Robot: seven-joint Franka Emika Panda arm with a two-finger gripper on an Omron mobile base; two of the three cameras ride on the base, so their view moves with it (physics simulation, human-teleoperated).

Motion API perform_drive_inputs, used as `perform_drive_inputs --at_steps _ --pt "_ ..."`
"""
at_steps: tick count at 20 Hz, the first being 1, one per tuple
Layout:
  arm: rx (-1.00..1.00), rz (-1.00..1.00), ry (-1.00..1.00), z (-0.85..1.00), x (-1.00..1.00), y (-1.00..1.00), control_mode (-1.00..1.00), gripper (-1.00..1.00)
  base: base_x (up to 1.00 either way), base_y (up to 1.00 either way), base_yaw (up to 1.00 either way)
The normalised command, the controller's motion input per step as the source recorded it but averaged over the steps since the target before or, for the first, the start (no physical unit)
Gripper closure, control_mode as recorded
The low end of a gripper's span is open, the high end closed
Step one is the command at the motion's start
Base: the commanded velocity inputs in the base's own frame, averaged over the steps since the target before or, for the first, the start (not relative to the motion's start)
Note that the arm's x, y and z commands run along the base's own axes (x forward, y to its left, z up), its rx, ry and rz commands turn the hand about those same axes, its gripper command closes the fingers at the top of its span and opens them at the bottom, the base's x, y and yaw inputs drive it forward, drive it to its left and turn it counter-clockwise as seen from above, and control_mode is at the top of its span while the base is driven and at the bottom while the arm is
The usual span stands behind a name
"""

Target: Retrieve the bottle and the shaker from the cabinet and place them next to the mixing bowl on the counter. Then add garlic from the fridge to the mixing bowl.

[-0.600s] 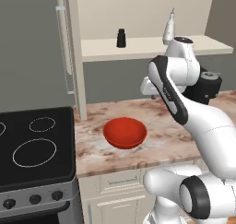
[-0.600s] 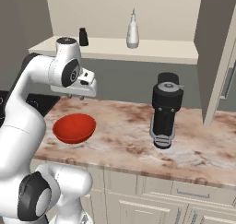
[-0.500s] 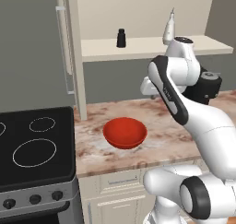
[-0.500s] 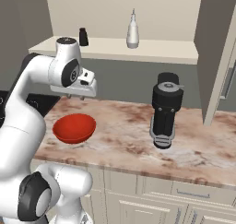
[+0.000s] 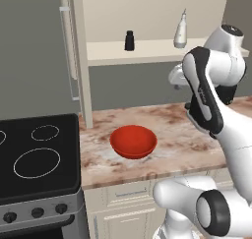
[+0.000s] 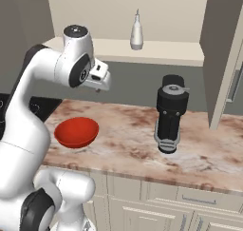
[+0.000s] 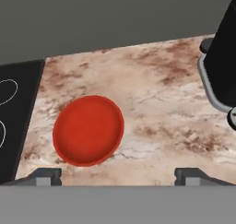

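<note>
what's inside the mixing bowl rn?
Nothing: the mixing bowl shows a bare red inside from the hand view above it, no garlic. The bottle and shaker stand on the cabinet shelf. Whatever lies under the bowl is hidden.

My arm (image 5: 211, 100) is glossy white all over, built of rounded, tube-like shells that swell at each joint. Dark charcoal bands ring the joints: I see one wrapping the long link like a black stripe along its edge, and another as a thick dark collar on the round joint low in the left base view. From the right base view, the joint behind the hand carries a flat grey round cap on top and a dark circular disc on its side. The hand (image 6: 98, 76) itself is a small, boxy white block. My two finger tips (image 7: 46, 176) look small, squarish and dark grey.
</note>
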Motion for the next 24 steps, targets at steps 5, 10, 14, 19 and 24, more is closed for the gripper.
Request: perform_drive_inputs --at_steps 5,10,14,19,24 --pt "0.05 -0.2 -0.16 0.59 0.02 -0.05 -1.0 -1.0 0.0 0.0 0.0" --pt "0.0 -0.04 -0.17 0.39 0.28 0.94 -1.0 -1.0 0.0 0.0 0.0" --pt "0.0 -0.07 -0.19 0.34 0.43 0.75 -1.0 -1.0 0.0 0.0 0.0" --pt "0.0 -0.01 -0.06 0.36 0.17 0.19 -1.0 -1.0 0.0 0.0 0.0" --pt "-0.08 0.0 0.0 0.0 0.38 0.19 -1.0 -1.0 0.0 0.0 0.0"
